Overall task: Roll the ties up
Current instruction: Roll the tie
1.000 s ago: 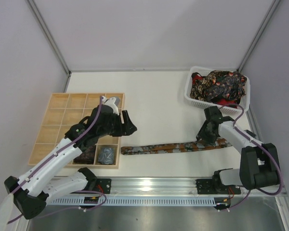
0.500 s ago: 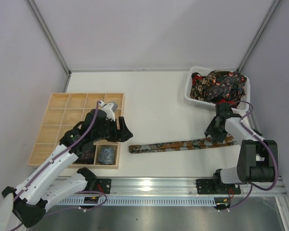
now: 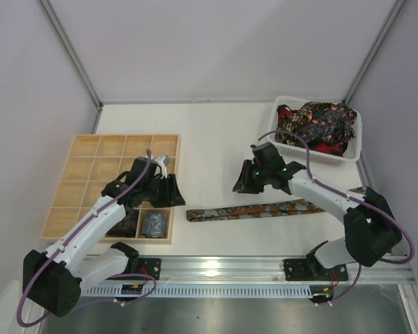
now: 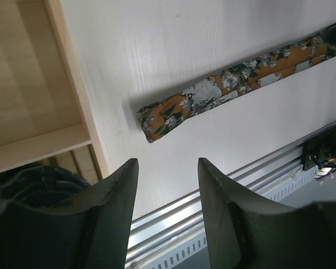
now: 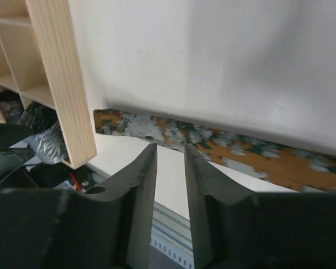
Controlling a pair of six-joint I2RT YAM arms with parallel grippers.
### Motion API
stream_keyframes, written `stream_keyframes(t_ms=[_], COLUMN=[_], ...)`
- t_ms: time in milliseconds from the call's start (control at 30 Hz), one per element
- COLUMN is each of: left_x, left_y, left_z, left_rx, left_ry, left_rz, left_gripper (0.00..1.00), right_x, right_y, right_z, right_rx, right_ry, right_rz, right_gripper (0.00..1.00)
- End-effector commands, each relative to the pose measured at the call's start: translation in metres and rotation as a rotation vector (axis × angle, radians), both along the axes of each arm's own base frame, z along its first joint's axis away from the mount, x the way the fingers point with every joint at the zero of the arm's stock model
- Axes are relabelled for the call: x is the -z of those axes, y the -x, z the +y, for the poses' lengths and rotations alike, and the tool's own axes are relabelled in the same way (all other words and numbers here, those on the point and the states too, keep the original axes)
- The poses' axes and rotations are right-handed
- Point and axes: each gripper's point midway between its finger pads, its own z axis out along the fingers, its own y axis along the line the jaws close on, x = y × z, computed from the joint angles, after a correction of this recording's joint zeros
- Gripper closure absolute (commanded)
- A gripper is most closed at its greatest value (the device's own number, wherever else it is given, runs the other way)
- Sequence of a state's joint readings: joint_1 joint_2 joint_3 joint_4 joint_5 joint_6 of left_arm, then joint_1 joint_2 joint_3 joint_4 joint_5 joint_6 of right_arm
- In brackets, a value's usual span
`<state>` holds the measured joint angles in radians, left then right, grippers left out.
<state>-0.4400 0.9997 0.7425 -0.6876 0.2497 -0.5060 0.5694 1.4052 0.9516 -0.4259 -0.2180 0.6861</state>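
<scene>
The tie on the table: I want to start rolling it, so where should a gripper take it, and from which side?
Take the tie by its end nearest the wooden tray, from above, jaws across its width. It lies flat and straight, and the open left gripper hovers beside that end.

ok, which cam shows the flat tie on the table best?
Top external: the flat tie lies there stretched out at nearly full length, right of the tray. The left wrist view catches only its tray-side end and a stretch running out of frame. The right wrist view shows that same end and part of the length, low and oblique.
</scene>
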Motion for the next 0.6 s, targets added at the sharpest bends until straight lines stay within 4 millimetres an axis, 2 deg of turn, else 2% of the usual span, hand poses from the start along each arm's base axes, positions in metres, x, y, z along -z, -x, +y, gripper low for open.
stream_keyframes(t_ms=[0, 33, 67, 100, 133, 200, 233, 300, 433, 567], left_x=[-0.016, -0.015, -0.013, -0.007, -0.001, 0.010, 0.022, 0.032, 0.039, 0.050], left_y=[-0.005, -0.006, -0.007, -0.005, -0.004, 0.000, 0.005, 0.009, 0.005, 0.001], left_z=[-0.021, -0.022, -0.023, -0.022, -0.023, -0.024, -0.020, -0.016, -0.016, -0.019], left_rx=[0.059, 0.055, 0.033, 0.022, 0.021, 0.023, 0.013, 0.012, -0.001, 0.018], left_ry=[0.118, 0.126, 0.136, 0.134, 0.133, 0.125, 0.094, 0.061, 0.060, 0.047], left_rz=[-0.026, -0.023, -0.016, 0.008, 0.029, 0.072, 0.125, 0.155, 0.148, 0.173], left_gripper=[0.48, 0.49, 0.50, 0.51, 0.51, 0.50, 0.46, 0.41, 0.35, 0.40], right_x=[0.009, 0.025, 0.030, 0.030, 0.039, 0.041, 0.043, 0.044, 0.040, 0.041], right_y=[0.007, 0.012, 0.020, 0.019, 0.021, 0.028, 0.029, 0.031, 0.033, 0.035], right_z=[0.048, 0.052, 0.060, 0.068, 0.073, 0.084, 0.087, 0.092, 0.094, 0.098], right_rx=[-0.051, -0.049, -0.074, -0.090, -0.103, -0.140, -0.150, -0.159, -0.164, -0.174], right_ry=[-0.167, -0.157, -0.165, -0.193, -0.198, -0.207, -0.201, -0.201, -0.214, -0.231], right_rz=[0.026, 0.072, 0.096, 0.089, 0.112, 0.122, 0.125, 0.128, 0.117, 0.130], right_gripper=[0.71, 0.77, 0.80, 0.81, 0.81, 0.81, 0.81, 0.81, 0.81, 0.82])
